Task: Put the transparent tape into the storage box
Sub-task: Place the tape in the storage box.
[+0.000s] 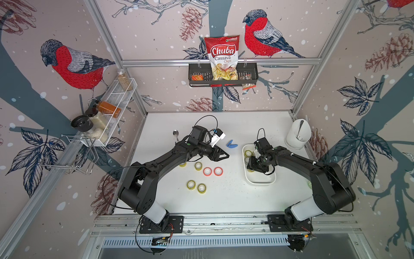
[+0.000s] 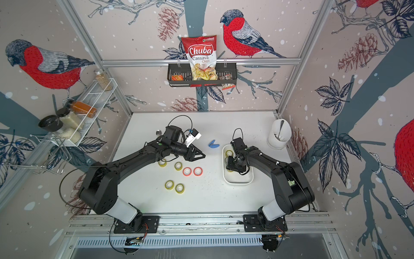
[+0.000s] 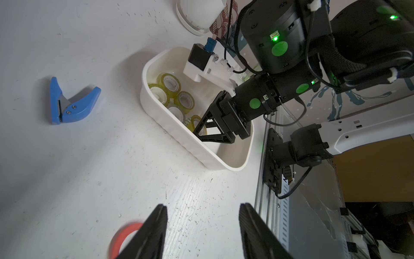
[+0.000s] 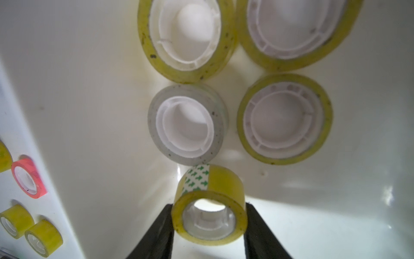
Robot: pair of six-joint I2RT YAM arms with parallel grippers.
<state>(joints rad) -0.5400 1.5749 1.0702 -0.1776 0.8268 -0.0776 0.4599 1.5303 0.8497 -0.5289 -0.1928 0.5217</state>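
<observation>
The storage box (image 1: 259, 182) is a shallow white tub on the right of the table, seen in both top views (image 2: 238, 182). My right gripper (image 4: 209, 208) reaches down into it, shut on a yellowish transparent tape roll (image 4: 224, 181) held by its sides just above the floor. Several more rolls (image 4: 284, 118) lie flat in the box ahead of it. My left gripper (image 1: 227, 154) hangs open and empty above the table's middle. Loose transparent rolls (image 1: 191, 184) (image 1: 198, 166) lie on the table near the left arm, one half hidden under it (image 1: 182, 164).
Two red tape rolls (image 1: 207, 171) (image 1: 218, 171) lie below the left gripper. A blue tape cutter (image 1: 231, 144) sits between the arms. A tall white cup (image 1: 298, 134) stands behind the box, a spoon (image 1: 175, 133) lies at back left, and a black basket (image 1: 251, 76) hangs on the back wall.
</observation>
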